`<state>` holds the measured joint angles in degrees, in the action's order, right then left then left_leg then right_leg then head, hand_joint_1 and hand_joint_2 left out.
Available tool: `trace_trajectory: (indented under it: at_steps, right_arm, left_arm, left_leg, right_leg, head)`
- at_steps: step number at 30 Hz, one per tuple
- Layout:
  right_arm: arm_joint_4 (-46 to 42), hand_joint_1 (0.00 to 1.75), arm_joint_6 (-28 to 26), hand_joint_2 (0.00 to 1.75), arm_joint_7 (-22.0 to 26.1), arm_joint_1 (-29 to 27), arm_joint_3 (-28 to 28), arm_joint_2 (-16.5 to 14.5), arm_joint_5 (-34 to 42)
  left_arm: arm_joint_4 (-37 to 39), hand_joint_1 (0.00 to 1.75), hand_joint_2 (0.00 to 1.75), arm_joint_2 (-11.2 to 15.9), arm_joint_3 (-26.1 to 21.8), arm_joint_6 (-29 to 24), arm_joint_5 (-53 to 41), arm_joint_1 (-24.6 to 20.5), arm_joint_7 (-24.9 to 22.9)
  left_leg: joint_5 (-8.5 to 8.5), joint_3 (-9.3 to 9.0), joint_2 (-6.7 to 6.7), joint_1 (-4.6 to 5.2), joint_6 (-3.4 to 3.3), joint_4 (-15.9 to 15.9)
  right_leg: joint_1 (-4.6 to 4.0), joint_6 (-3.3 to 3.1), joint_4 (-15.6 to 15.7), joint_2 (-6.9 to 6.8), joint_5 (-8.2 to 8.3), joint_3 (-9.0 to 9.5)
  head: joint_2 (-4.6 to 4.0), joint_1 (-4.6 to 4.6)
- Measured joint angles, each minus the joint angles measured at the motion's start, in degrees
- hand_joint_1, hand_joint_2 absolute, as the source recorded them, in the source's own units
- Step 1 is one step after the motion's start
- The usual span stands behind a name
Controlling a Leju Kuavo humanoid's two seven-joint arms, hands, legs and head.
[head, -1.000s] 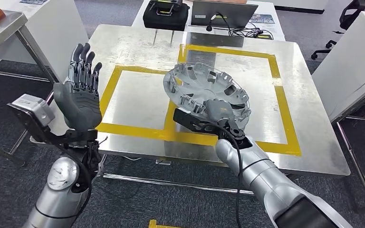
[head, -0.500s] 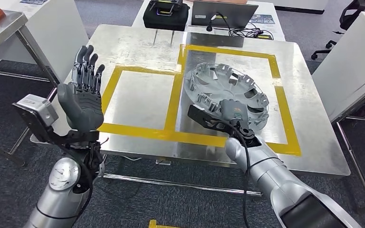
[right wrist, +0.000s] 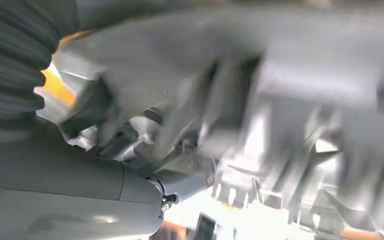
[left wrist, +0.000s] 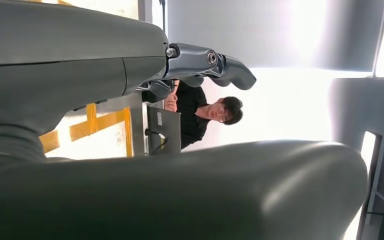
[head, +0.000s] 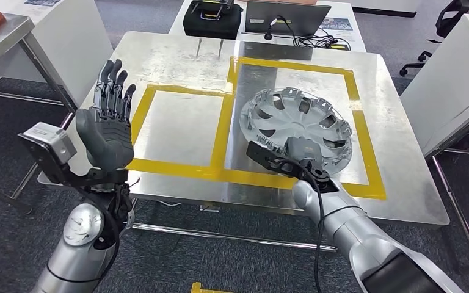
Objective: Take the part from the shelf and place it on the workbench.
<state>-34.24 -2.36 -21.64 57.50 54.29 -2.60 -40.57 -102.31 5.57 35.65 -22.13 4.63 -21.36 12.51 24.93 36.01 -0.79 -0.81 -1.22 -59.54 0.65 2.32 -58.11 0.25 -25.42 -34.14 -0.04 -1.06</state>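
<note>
While right hand [head: 299, 151] grips near rim of part [head: 297, 128], disc lies ahead of it, nearly flat over workbench [head: 397, 183]; left hand [head: 105, 125] open, raised, well apart.

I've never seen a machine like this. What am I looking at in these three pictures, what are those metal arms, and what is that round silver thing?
This is a humanoid robot with two silver arms, each ending in a many-fingered hand. The big picture is taken from high on its body, looking down at a metal workbench marked with yellow tape squares.

The right hand holds a round silver wheel cover by its near edge, low over the right-hand taped square; whether it already rests on the bench I cannot tell. The left hand is raised beside the bench, fingers spread, holding nothing.

The other two pictures come from cameras at the wrists, so they look turned. The left one shows that hand's grey fingers and a person behind a laptop. The right one is a blurred close-up of the wheel cover.

At the far edge stand a black case and a laptop.
</note>
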Motion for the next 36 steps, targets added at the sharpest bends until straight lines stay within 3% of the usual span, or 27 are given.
trace_trajectory:
  at_steps: [6,14,22,29,36]
  right_arm:
    - [-0.5,0.00,4.5,0.00,4.8,-0.3,-1.7,-1.3,12.0]
    - [-1.3,0.00,7.6,0.00,5.8,-0.1,-4.0,-2.6,19.9]
    - [-2.1,0.00,14.0,0.00,0.9,1.6,-4.6,-3.2,35.4]
    - [-8.8,0.00,6.2,0.00,0.0,2.3,-4.2,-1.5,45.3]
    - [-24.3,0.00,-9.1,0.00,8.7,-1.8,-5.8,4.5,49.2]
  left_arm:
    - [0.0,0.00,0.00,0.0,0.1,-0.1,-0.1,0.4,0.1]
    - [0.0,0.00,0.00,0.0,0.2,-0.3,0.2,0.5,0.5]
    - [0.0,0.00,0.00,0.0,0.2,-1.4,0.9,0.6,0.4]
    - [-0.3,0.00,0.00,0.4,0.0,-3.3,-0.1,1.3,-0.5]
    - [-2.6,0.00,0.00,1.7,-1.4,-5.2,-1.7,3.0,-0.8]
  left_leg:
    - [0.00,0.03,0.07,0.00,0.01,0.0]
    - [0.00,0.02,0.07,-0.01,0.01,0.0]
    - [0.00,0.03,0.09,0.00,0.01,0.0]
    - [0.00,0.02,0.07,-0.01,0.02,0.0]
    - [0.00,0.01,0.04,0.01,0.01,0.0]
  right_leg:
    - [0.00,0.00,0.0,0.04,0.00,-0.04]
    - [0.00,-0.01,0.0,0.02,-0.01,-0.05]
    - [0.00,-0.01,0.0,0.03,0.00,-0.05]
    - [-0.01,-0.01,0.0,0.03,-0.01,-0.07]
    - [0.01,-0.01,0.0,0.01,-0.01,-0.07]
  head:
    - [0.00,-0.05]
    - [0.00,0.01]
    - [0.00,0.02]
    - [0.00,0.11]
    - [0.00,-0.01]
